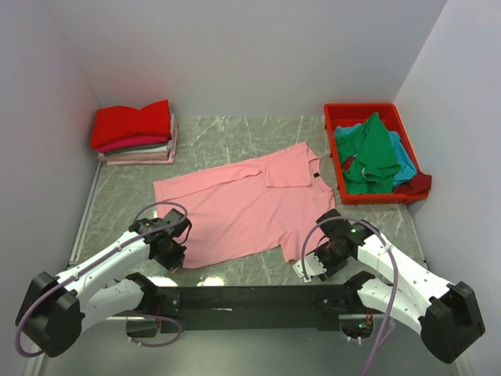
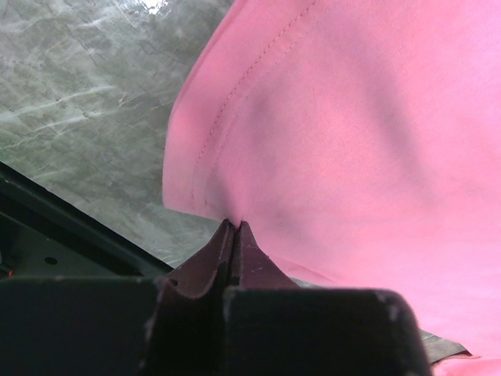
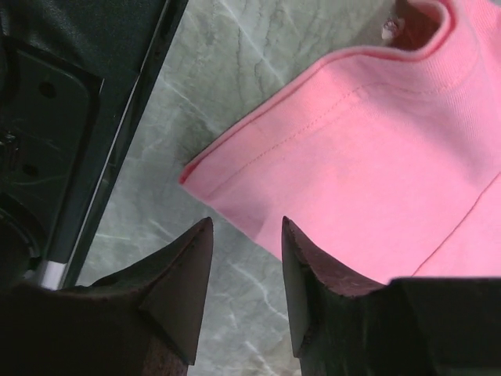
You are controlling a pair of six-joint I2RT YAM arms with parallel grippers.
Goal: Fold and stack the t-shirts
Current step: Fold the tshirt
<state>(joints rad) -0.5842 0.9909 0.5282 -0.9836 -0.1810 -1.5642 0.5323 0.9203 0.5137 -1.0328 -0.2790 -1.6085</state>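
Marbled table (image 1: 227,135): pink t-shirt (image 1: 235,207), dark label (image 1: 315,166)

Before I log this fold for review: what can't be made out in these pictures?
Top view: lower shirts in the folded stack show only edges under the red one.
Top view: the green shirts cover whatever lies deeper in the red bin.
Wrist views: the frame cuts off most of the pink t-shirt.

Observed right end effector (image 3: 246,229) over green-veined bench (image 3: 227,86), jaws parted. Noted hemmed corner of pink t-shirt (image 3: 376,172) lying flat, its edge showing in the gap between the tips; contact unclear. Logged dark frame (image 3: 70,102) along left.
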